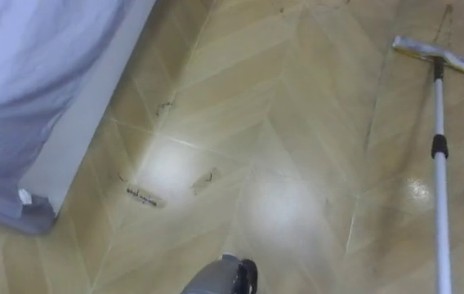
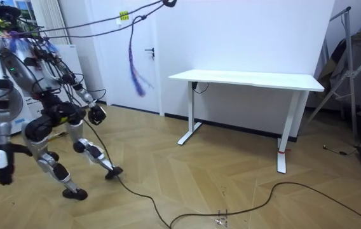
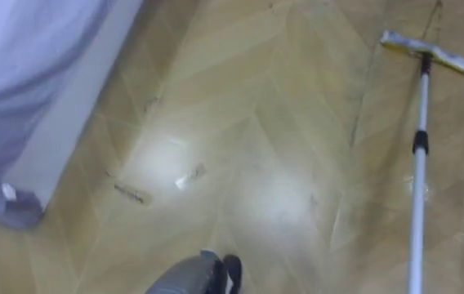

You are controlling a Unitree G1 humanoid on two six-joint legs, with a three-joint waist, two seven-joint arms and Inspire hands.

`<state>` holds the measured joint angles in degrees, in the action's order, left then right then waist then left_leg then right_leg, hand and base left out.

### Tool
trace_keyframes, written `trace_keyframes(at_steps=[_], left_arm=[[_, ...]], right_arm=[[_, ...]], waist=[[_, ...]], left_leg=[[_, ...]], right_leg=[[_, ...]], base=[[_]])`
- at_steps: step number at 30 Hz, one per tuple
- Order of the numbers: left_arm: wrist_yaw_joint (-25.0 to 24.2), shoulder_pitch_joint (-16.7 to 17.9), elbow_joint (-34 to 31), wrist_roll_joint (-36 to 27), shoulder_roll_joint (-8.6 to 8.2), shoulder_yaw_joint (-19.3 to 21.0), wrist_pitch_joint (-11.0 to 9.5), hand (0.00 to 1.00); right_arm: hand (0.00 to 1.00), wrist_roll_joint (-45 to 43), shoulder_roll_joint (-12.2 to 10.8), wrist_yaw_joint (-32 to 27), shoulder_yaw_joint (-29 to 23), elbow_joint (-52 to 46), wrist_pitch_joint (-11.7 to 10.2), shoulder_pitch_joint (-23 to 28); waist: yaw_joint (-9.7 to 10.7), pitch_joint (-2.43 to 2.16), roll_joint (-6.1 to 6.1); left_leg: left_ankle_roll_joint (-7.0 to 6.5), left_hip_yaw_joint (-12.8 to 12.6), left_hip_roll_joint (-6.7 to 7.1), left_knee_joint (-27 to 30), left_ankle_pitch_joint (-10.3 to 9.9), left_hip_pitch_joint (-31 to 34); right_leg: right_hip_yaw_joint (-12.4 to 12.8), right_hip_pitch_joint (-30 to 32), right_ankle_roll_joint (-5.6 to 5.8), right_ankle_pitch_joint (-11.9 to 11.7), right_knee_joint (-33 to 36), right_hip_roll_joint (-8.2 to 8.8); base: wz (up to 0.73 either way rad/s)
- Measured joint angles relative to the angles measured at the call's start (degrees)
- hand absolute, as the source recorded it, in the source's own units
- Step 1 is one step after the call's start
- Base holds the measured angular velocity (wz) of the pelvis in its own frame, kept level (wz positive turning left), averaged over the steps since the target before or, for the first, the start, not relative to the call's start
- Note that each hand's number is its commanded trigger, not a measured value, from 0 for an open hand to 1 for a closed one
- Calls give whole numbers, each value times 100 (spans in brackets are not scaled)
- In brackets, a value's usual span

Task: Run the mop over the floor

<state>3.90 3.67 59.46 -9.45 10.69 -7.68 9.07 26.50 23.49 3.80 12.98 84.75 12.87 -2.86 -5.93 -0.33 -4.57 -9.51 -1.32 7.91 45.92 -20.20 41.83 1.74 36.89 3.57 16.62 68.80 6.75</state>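
Right of centre, the mop (image 1: pixel 440 188) runs forward, head (image 1: pixel 439 55) flat on the floor (image 1: pixel 297 98). Left hand (image 2: pixel 96 114) and right hand (image 2: pixel 1 166): fingers I cannot tell. I advise sweeping the head leftward over the scuff marks (image 1: pixel 142 196), clear of the bed (image 1: pixel 28 98).

Torso leaning forward, knees bent, right hand (image 2: pixel 4 170) hanging low, left hand (image 2: pixel 96 114) forward

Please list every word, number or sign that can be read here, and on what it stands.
No text can be read anywhere.
Long scrap on the floor: dark marks, too blurred to read.
Smaller scrap beside it: also too blurred.
Mop: no label visible.
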Motion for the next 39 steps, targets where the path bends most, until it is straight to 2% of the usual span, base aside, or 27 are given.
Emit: trace_keyframes(at_steps=[2, 4, 6, 7, 8, 9, 10, 11, 14, 17, 19, 20, 21, 22, 23, 24, 25, 26, 27, 29, 30, 32, 35, 36, 37, 38, 39], left_arm=[[83, -41, -49, 6, -48, 15, -22, 0], [118, -12, -57, -2, -107, 10, -18, 0], [150, 32, -45, -104, -151, -3, -16, 0], [164, 40, -33, -126, -150, 9, -17, 0], [202, 43, -4, -190, -129, 39, -8, 0], [230, 55, 41, -232, -129, 80, 75, 0], [233, 55, 42, -239, -105, 82, 124, 0], [238, 61, 73, -246, -39, 83, 163, 0], [323, 223, -25, -492, 214, 90, 233, 0], [340, 480, -462, -684, 427, 85, 238, 0], [338, 556, -599, -683, 505, 80, 214, 0], [337, 596, -616, -662, 531, 92, 234, 0], [326, 594, -628, -614, 545, 91, 273, 0], [310, 585, -628, -598, 535, 77, 286, 0], [237, 571, -637, -600, 511, 69, 288, 0], [146, 578, -644, -600, 488, 68, 273, 0], [121, 597, -632, -599, 469, 69, 261, 0], [48, 585, -626, -601, 436, 75, 262, 0], [1, 629, -617, -596, 379, 67, 262, 0], [-89, 463, -398, -506, 244, 77, 255, 0], [-114, 400, -358, -443, 137, 95, 249, 0], [-198, 353, -391, -369, 19, 91, 209, 0], [-244, 332, -376, -376, -94, 99, 35, 0], [-236, 323, -377, -382, -104, 98, 5, 0], [-236, 325, -376, -413, -114, 93, 4, 0], [-229, 326, -382, -466, -137, 78, 4, 0], [-193, 324, -396, -476, -177, 80, -6, 0]], right_arm=[[100, 0, -161, -143, -2, -34, -8, 90], [100, 1, -355, -267, -20, -43, -15, 165], [100, 1, -532, -420, -58, -65, -14, 203], [100, 1, -561, -437, -75, -69, -5, 193], [100, 1, -595, -463, -82, -110, 67, 137], [100, 0, -595, -496, -101, -147, 114, 21], [100, 9, -594, -505, -110, -167, 181, -56], [100, 12, -576, -489, -131, -188, 327, -307], [100, -11, -354, -303, -135, -254, 507, -1283], [100, 29, 181, -102, -11, -490, 359, -2210], [100, 108, 383, 42, 143, -490, 281, -2580], [100, 180, 413, 115, 132, -476, 352, -2722], [100, 276, 402, 179, 127, -470, 326, -2686], [100, 298, 397, 198, 102, -461, 292, -2616], [100, 350, 394, 241, -1, -464, 205, -2436], [100, 394, 391, 292, -89, -424, 214, -2183], [100, 415, 383, 318, -85, -416, 203, -2088], [100, 458, 349, 349, -55, -414, 169, -1883], [100, 543, 304, 365, 15, -379, 123, -1588], [100, 725, 198, 407, 46, -200, -5, -1100], [100, 697, 127, 397, 58, -90, -56, -794], [100, 672, 63, 328, 184, -52, -151, -300], [100, 667, -193, 60, 338, -51, -187, 343], [100, 641, -344, -37, 372, -52, -187, 440], [100, 614, -438, -90, 375, -53, -187, 455], [100, 540, -606, -191, 372, -85, -187, 454], [100, 452, -697, -253, 372, -231, -187, 446]], waist=[[126, 63, -81], [240, 63, -94], [273, 77, -15], [253, 100, 54], [188, 131, 119], [154, 147, 151], [92, 140, 142], [-71, 185, 240], [-275, 195, 575], [-413, 200, 686], [-562, 204, 781], [-590, 190, 865], [-579, 191, 953], [-532, 196, 950], [-519, 199, 956], [-559, 202, 942], [-578, 208, 910], [-616, 213, 811], [-624, 167, 687], [-591, 160, 491], [-555, 146, 381], [-429, 118, 268], [-174, 19, 69], [-92, 29, 85], [-47, 39, 79], [-2, 77, 15], [7, 99, -39]], left_leg=[[4, 100, 0, -183, -12, -195], [28, 166, -2, -404, -19, -425], [98, 176, -20, -650, -52, -716], [122, 182, -20, -677, -66, -766], [195, 219, -27, -668, -149, -854], [287, 323, -101, -585, -248, -890], [342, 340, -154, -527, -284, -925], [485, 439, -237, -311, -389, -926], [612, 315, -485, 899, -429, -490], [813, 279, -766, 1988, -316, -67], [1064, 269, -850, 2321, -145, 81], [1084, 294, -847, 2404, 0, 181], [1048, 295, -797, 2114, -111, 266], [1028, 290, -777, 1855, -180, 344], [1028, 283, -712, 1175, -191, 454], [1049, 171, -647, 413, -123, 487], [1042, 166, -628, 62, -36, 491], [838, 142, -607, -224, 330, 475], [636, 30, -660, -320, 442, 341], [497, -223, -732, -360, 362, 151], [436, -335, -683, -357, 276, 58], [348, -467, -558, -319, 145, -47], [291, -546, -497, -49, 19, -120], [261, -544, -471, -46, -3, -225], [243, -445, -454, -61, -39, -291], [295, -98, -430, -95, -143, -411], [416, 245, -410, -202, -315, -517]], right_leg=[[-1, 375, 1, 101, 57, -125], [-35, 589, -11, 187, -373, -189], [-77, 593, -64, 191, -1793, -125], [-117, 584, -120, 156, -2188, -94], [-276, 551, -171, -72, -2762, -86], [-419, 484, -239, -254, -2823, -126], [-533, 444, -296, -242, -2813, -187], [-762, 403, -434, -173, -2737, -212], [-1005, 542, -715, 209, -2203, -245], [-987, 675, -884, 520, -1747, -501], [-954, 659, -959, 614, -1675, -646], [-915, 612, -1022, 661, -1689, -682], [-835, 564, -1036, 694, -1753, -688], [-814, 514, -1037, 696, -1825, -710], [-761, 392, -1027, 690, -2006, -717], [-640, 238, -990, 669, -2212, -790], [-582, 156, -984, 666, -2299, -820], [-470, -10, -931, 671, -2475, -898], [-425, -145, -853, 713, -2581, -924], [-421, -290, -726, 787, -2562, -825], [-405, -260, -685, 801, -2319, -726], [-410, -160, -599, 785, -1808, -531], [-355, -41, -287, 610, -1184, -426], [-321, 30, -172, 453, -934, -381], [-301, 81, -159, 317, -811, -396], [-296, 215, -154, 124, -659, -462], [-299, 297, -158, 300, -868, -498]], base=[[5], [0], [-3], [-17], [-13], [-18], [-33], [-57], [-56], [-30], [-12], [32], [58], [94], [83], [66], [33], [27], [30], [38], [26], [9], [-4], [-29], [-53], [-81], [-89]])
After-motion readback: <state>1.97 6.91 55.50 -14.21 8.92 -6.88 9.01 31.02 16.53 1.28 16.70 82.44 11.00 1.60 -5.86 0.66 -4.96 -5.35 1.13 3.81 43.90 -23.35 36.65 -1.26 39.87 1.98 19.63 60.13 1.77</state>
